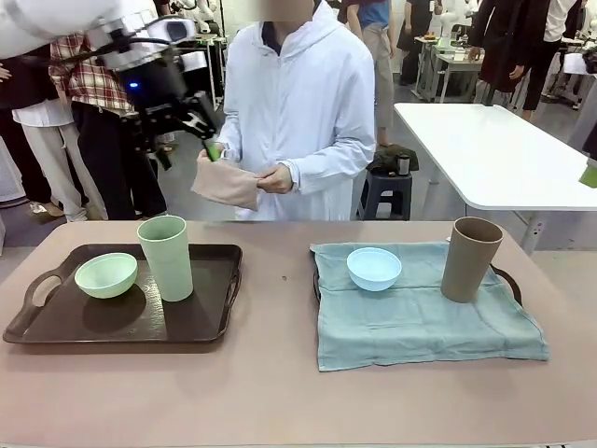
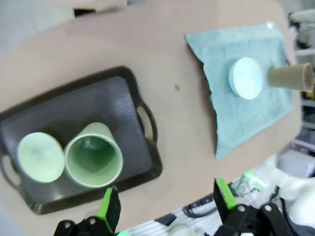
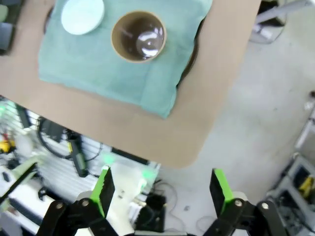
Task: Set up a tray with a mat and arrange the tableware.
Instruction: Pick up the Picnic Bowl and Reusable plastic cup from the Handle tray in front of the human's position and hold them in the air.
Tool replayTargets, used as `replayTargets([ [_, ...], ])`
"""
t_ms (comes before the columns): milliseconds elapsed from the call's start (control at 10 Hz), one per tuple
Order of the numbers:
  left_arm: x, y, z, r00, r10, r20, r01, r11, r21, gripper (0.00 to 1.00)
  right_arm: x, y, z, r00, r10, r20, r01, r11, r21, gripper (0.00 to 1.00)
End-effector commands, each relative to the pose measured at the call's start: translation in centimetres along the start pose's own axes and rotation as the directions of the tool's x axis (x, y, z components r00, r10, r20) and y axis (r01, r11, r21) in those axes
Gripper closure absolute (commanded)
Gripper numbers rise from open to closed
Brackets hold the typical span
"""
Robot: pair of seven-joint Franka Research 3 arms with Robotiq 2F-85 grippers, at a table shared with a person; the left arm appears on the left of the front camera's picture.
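On the left of the worktop (image 1: 280,373) a dark tray (image 1: 56,327) lies with its long side across. It carries the pale green bowl (image 1: 105,274), mouth up, and just to that bowl's right the pale green cup (image 1: 166,258). The cup is upright with its long axis vertical, open end up and a slightly narrower base. Both look matte and plain.

To the right a teal mat (image 1: 420,322) lies rumpled over a second tray, whose dark handle (image 1: 508,280) shows at the far right edge. The light blue bowl (image 1: 374,268) sits mouth up on the mat's far left part. The brown cup (image 1: 471,259) stands upright on its far right part, mouth up, well apart from the bowl.

The right gripper (image 3: 161,191) hangs high and looks straight down past the worktop's corner, fingers wide apart and empty.

The left gripper (image 2: 166,201) is raised above the tray's side, fingers spread wide and holding nothing.

At the far side a person holds a folded beige cloth (image 1: 227,184) in both hands. In the front view one green fingertip of the left gripper shows near it, but whether they touch cannot be told.
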State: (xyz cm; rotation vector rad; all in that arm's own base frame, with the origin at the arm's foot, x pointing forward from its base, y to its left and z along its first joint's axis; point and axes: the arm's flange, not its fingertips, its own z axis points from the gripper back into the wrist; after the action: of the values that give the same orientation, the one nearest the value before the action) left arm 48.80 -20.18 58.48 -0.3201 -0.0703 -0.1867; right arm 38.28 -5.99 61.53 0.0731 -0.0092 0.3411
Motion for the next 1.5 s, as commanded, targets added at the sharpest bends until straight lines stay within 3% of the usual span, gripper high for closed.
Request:
replayTargets([
  [0,-1.2,4.7,0.2,0.999,0.029,-0.041,-0.035,0.990,-0.139,0.00,0.1,-2.5,0.2,0.994,-0.108,0.003,0.107,0.983,0.148,0.00],
  [300,-4.1,14.9,2.3,0.989,0.140,-0.040,-0.145,0.922,-0.360,0.00,-1.4,-5.7,-0.7,0.975,-0.220,0.027,0.194,0.907,0.374,0.00],
  [500,-7.1,20.4,3.4,0.976,0.215,-0.015,-0.196,0.855,-0.479,0.00,-2.3,-7.1,-0.5,0.958,-0.281,0.063,0.208,0.828,0.521,0.00],
  [800,-10.7,27.0,3.4,0.962,0.273,-0.005,-0.215,0.748,-0.628,0.00,-4.0,-9.4,-0.7,0.912,-0.402,0.081,0.263,0.725,0.637,0.00],
  [1200,-14.7,26.8,2.0,0.933,0.353,0.069,-0.175,0.613,-0.770,0.00,-6.2,-11.4,-0.7,0.883,-0.458,0.101,0.265,0.665,0.698,0.00],
  [1400,-15.3,25.2,1.7,0.925,0.372,0.071,-0.178,0.592,-0.786,0.00,-6.0,-11.2,-1.6,0.903,-0.417,0.104,0.241,0.691,0.681,0.00],
])
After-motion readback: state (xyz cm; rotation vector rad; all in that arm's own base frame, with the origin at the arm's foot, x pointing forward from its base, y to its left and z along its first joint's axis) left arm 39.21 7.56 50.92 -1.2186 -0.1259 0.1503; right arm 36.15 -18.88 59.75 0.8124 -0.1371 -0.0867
